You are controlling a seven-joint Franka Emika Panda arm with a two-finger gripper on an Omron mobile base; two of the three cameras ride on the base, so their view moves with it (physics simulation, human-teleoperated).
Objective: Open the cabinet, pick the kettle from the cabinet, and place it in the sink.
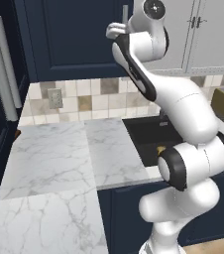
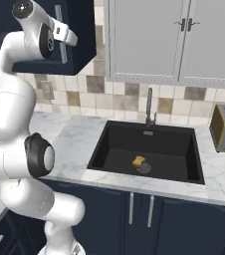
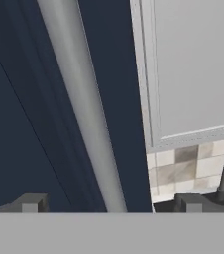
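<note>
While the black sink (image 2: 184,144) holds a small yellow object (image 2: 139,161), the arm reaches up, claw (image 3: 109,203) spread apart astride the shut navy cabinet's (image 1: 69,39) silver handle (image 3: 82,109).

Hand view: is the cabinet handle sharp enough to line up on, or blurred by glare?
Hand view: the handle is sharp-edged and evenly lit, no glare, running between the open fingertips. Left base view: the arm hides most of it. Right base view: the faucet is crisp.
</note>
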